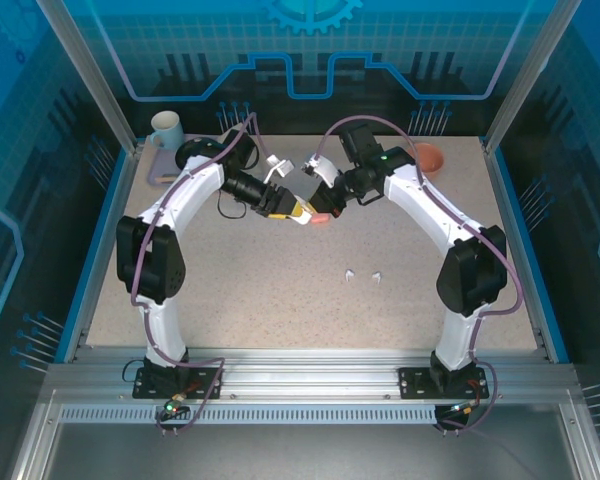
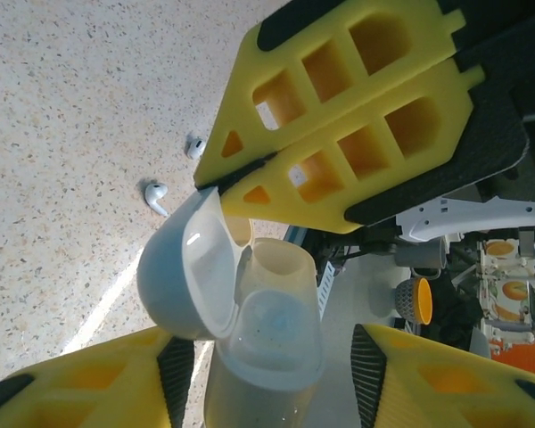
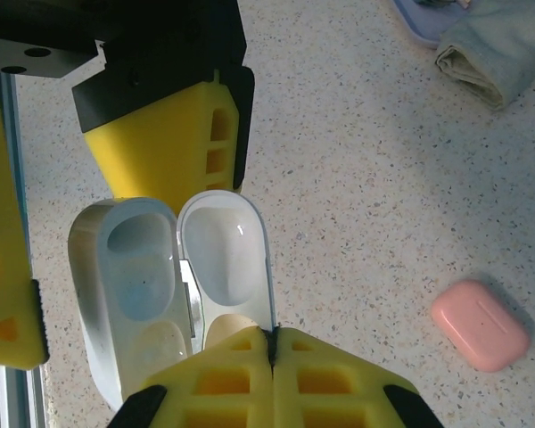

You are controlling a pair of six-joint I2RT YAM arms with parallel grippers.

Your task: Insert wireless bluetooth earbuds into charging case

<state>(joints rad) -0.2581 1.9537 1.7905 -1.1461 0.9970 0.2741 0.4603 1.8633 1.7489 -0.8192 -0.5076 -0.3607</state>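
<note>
At the back-left corner of the desk (image 1: 280,310) sits a lilac tray (image 1: 158,172) (a pale thing stands on it, cup or rolled cloth, I cannot tell which). Toward the back middle, the left gripper (image 2: 269,339) has its jaws partly spread on either side of the body of the white charging case (image 3: 129,285). A gap shows between pad and case on at least one side, so it does not look clamped on.

The case is flipped open and appears to hang above the desk. Its lid (image 3: 223,254) is pinched at the rim by the right gripper (image 3: 272,346), whose jaws are pressed fully together on that thin edge. Both wells in the case body look empty.

Just right of the grippers a salmon-pink case (image 3: 479,325) lies shut on the desk (what is inside cannot be told). Nearer the front edge, right of centre, the white earbuds (image 1: 350,275) lie loose side by side, well apart from the open case. An orange bowl (image 1: 428,157) sits by the back-right corner.

I judge the task to be early. The white case is open and presented, but neither white bud has been lifted or seated, and the lid remains to be closed.

No brand, label or lettering is readable on the cases or the jaws.
</note>
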